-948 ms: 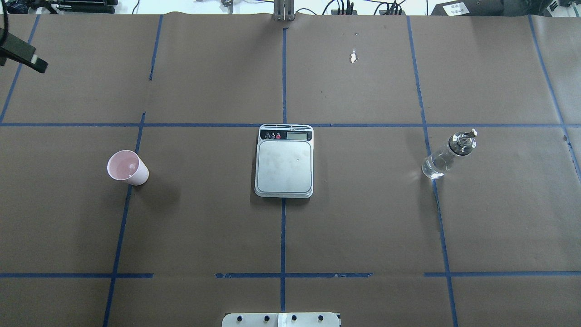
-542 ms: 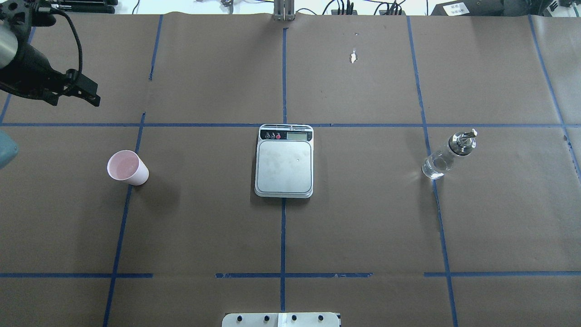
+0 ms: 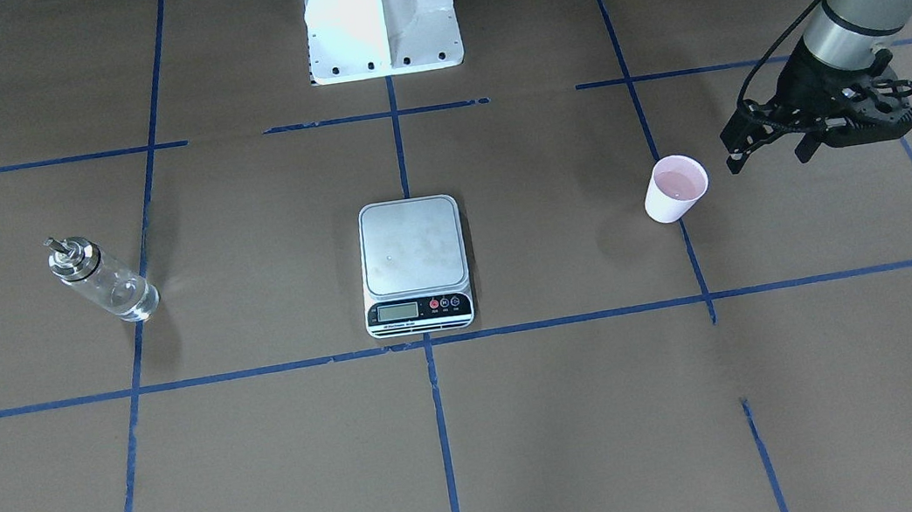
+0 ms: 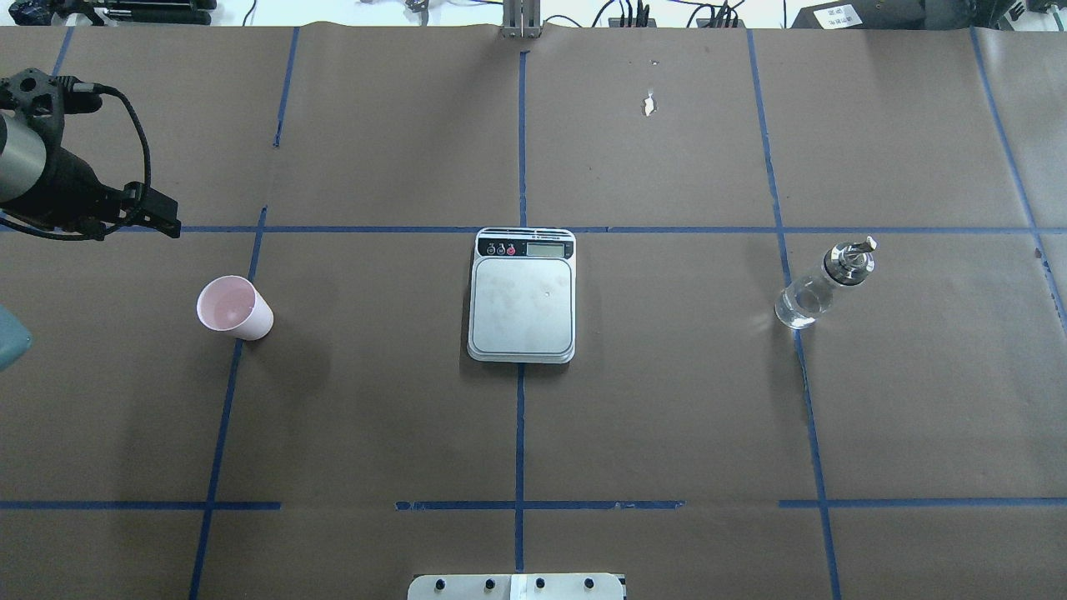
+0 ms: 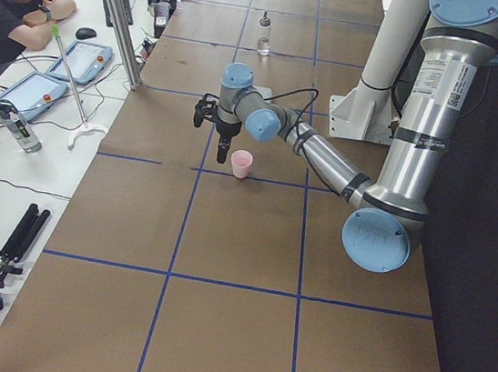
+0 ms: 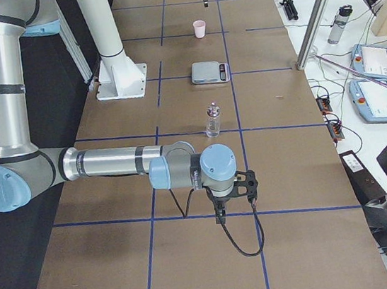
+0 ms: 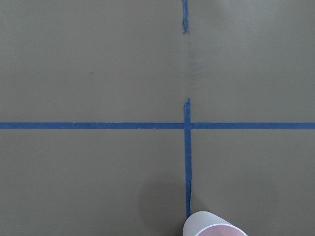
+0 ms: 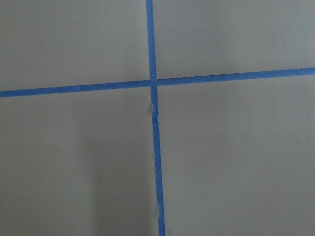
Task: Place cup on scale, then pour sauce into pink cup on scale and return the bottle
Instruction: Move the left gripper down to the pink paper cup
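The pale pink cup stands upright on the brown paper at the table's left, and its rim shows at the bottom edge of the left wrist view. My left gripper hovers just beyond the cup, apart from it, open and holding nothing. The scale lies at the table's middle with a bare platform. The clear bottle with its silver cap stands on the right, holding clear sauce. My right gripper shows only in the exterior right view, low over the paper, far from the bottle; whether it is open or shut I cannot tell.
Blue tape lines divide the brown paper into squares. The white robot base stands at the near middle edge. A side table with tablets, cables and a seated person runs along the far edge.
My left arm has swung in from the far left corner, and its gripper has come closer to the cup. Cup, scale and bottle have not moved.
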